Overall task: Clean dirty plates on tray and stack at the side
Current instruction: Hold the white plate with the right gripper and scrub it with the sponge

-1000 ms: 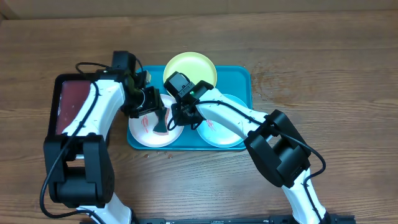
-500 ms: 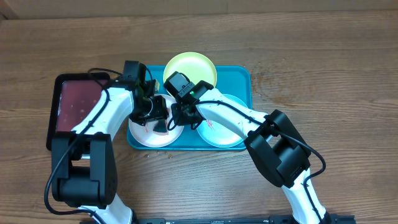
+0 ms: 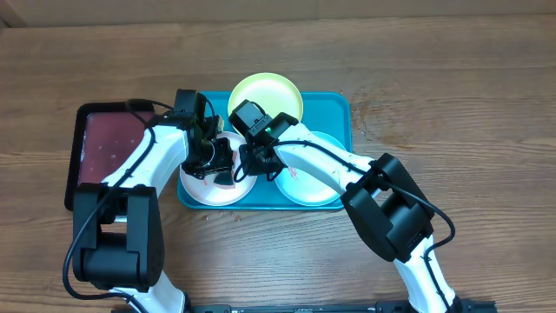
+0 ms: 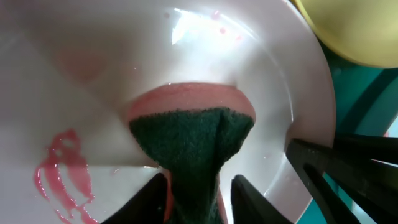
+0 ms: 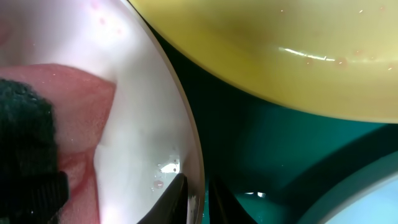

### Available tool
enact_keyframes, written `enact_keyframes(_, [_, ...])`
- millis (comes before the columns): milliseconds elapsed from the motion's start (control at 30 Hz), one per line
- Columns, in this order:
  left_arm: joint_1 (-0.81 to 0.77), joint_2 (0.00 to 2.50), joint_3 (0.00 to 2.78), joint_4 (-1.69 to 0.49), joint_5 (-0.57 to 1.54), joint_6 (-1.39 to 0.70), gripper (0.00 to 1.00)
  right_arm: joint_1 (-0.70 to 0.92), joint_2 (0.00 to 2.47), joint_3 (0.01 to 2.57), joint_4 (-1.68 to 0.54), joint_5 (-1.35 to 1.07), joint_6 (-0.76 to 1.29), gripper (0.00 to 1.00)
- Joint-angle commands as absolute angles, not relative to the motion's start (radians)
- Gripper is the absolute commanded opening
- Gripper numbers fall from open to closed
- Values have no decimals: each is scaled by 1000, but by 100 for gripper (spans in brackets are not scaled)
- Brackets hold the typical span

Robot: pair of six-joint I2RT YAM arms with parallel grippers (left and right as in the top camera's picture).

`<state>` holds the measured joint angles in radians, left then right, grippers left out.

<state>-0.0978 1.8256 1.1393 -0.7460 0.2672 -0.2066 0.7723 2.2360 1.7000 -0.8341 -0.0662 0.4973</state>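
Scrubbing looks to be the step in hand, and both my arms are set for it. At the left of the overhead view the dark red tray (image 3: pixel 109 152) lies on the tabletop (image 3: pixel 452 78), just beside the teal tray (image 3: pixel 339 113). Next along, my left end effector (image 4: pixel 196 202) is closing on a sponge (image 4: pixel 193 143), its green scouring face toward the wrist camera and its pink body pressed into the white plate (image 4: pixel 93 81). That plate sits in the lower-left part of the teal tray. A red smear (image 4: pixel 59 171) shows at the lower left of the left wrist view, beside the sponge and not under it, so I judge it wants wiping next. Further right, my right end effector (image 5: pixel 198 199) is pinched on the white plate's right rim, I think to stop the plate sliding under the rubbing. The yellow-green plate (image 3: pixel 265 96) rests at the tray's upper middle. The aqua plate (image 3: pixel 313 189) lies at its lower right, partly hidden by my right arm. Brown wood grain runs on to the right, with a few specks below the tray. Nothing of the room shows beyond it.
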Motion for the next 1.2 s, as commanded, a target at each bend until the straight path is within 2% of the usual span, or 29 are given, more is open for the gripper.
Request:
enact_keyframes(0, [-100, 1829, 1131, -743, 238, -206, 34, 765, 2239, 1722, -832, -53, 498, 14])
enact_keyframes(133, [-100, 1829, 1116, -728, 194, -221, 33, 765, 2239, 1722, -832, -53, 498, 14])
enact_keyframes(233, [-100, 1829, 1095, -701, 191, -236, 24, 765, 2239, 1721, -832, -53, 498, 14])
enact_keyframes(333, [-99, 1829, 1080, -671, 191, -255, 23, 765, 2239, 1721, -832, -53, 498, 13])
enact_keyframes(467, [-98, 1829, 1080, -669, 122, -255, 4, 765, 2239, 1721, -832, -53, 497, 13])
enact_keyframes(733, [-70, 1829, 1081, -684, -123, -255, 4, 754, 2239, 1721, -842, -43, 486, 13])
enact_keyframes(1000, [-70, 1829, 1129, -695, -263, -260, 4, 745, 2239, 1722, -845, -43, 487, 10])
enact_keyframes(1167, [-73, 1829, 1157, -707, -195, -275, 4, 745, 2239, 1722, -838, -43, 487, 10])
